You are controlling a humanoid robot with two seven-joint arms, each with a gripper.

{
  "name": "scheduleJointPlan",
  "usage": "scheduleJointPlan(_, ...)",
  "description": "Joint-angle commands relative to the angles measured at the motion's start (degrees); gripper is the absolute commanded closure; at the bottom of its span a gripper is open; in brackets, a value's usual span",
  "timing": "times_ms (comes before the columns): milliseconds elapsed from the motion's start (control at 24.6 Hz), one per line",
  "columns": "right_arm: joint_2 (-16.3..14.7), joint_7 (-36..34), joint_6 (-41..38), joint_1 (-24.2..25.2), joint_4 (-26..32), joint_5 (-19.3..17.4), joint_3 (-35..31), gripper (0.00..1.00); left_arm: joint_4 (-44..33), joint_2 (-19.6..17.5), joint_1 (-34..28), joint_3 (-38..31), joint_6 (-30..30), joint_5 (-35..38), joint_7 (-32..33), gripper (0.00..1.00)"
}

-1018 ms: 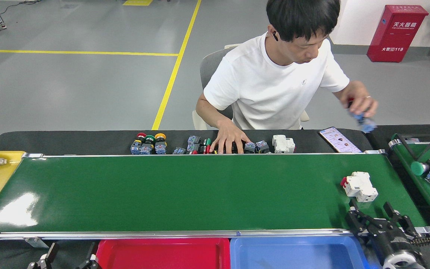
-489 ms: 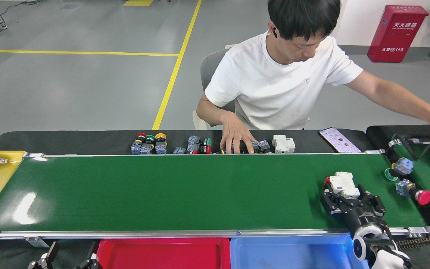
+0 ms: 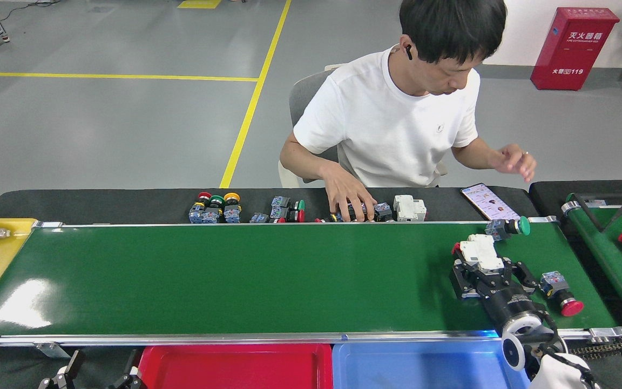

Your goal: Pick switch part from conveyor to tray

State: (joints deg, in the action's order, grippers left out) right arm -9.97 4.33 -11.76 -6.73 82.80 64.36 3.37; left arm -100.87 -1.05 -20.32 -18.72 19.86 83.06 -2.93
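From the head view: the right pincer [image 3: 482, 273] has closed in on the white switch part [image 3: 481, 253], carried leftward along the conveyor [image 3: 235, 275]; fingers now clamp it. Two pushbuttons have just rolled on. Blue tray [image 3: 424, 367] waits; left pincer [image 3: 95, 375] barely visible, can't tell.

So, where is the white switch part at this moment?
In the head view, the white switch part is at the right end of the conveyor, between the fingers of the right gripper, with a red-capped push button to its right.
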Motion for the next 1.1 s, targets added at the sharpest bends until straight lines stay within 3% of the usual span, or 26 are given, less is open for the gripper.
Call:
scheduleJointPlan(0,-0.05,0.24,-5.55,2.43,6.49,-1.08,-0.21,0.77,-0.73,-0.44,0.02,-0.26,-0.17,0.0,-0.23,0.0)
scheduleJointPlan(163,1.0,1.03,-12.76,10.07,14.93,-1.0,2.52,0.76,-0.73,-0.44,0.02,-0.17,-0.17,-0.09,-0.23,0.0)
scheduleJointPlan(285,-0.67,1.03,-18.21,16.84,18.62,-1.08,2.61,0.74,-0.73,-0.09,-0.07,-0.44,-0.17,-0.09,-0.23,0.0)
scheduleJointPlan(367,-3.65,0.5,-23.04,20.35,18.62,-1.17,-0.46,0.72,-0.73,-0.18,-0.16,-0.52,-0.17,-0.09,-0.23,0.0)
scheduleJointPlan(489,-4.1,0.06,-33.24,28.17,18.53,-1.17,-7.76,0.7,-0.64,-0.35,-0.07,-0.44,-0.08,-0.09,-0.23,0.0)
scheduleJointPlan(529,-4.01,0.15,-33.24,29.41,18.53,-1.17,-9.35,0.67,-0.64,-0.35,-0.07,-0.35,-0.08,-0.09,-0.23,0.0)
scheduleJointPlan(570,-3.57,0.32,-33.24,30.11,18.36,-1.17,-10.23,0.55,-0.64,-0.35,0.02,-0.26,-0.08,-0.09,-0.23,0.0)
scheduleJointPlan(611,-2.52,0.68,-33.24,30.29,18.36,-1.17,-10.4,0.28,-0.64,-0.35,0.02,-0.26,-0.08,-0.09,-0.23,0.0)
scheduleJointPlan(652,-1.28,1.2,-33.24,30.38,18.45,-1.17,-10.49,0.14,-0.73,-0.35,-0.07,-0.26,-0.08,-0.09,-0.23,0.0)
scheduleJointPlan(692,-0.58,1.99,-33.24,30.46,18.53,-1.17,-10.84,0.08,-0.73,-0.35,0.02,-0.35,-0.08,-0.09,-0.23,0.0)
scheduleJointPlan(937,0.91,2.87,-33.24,30.02,18.53,-1.26,-15.67,0.03,-0.64,-0.44,-0.07,-0.26,-0.08,-0.09,-0.23,0.0)
scheduleJointPlan(1059,3.55,2.96,-29.81,26.95,18.53,-1.26,-17.43,0.04,-0.73,-0.44,-0.07,-0.09,-0.08,-0.09,-0.23,0.0)
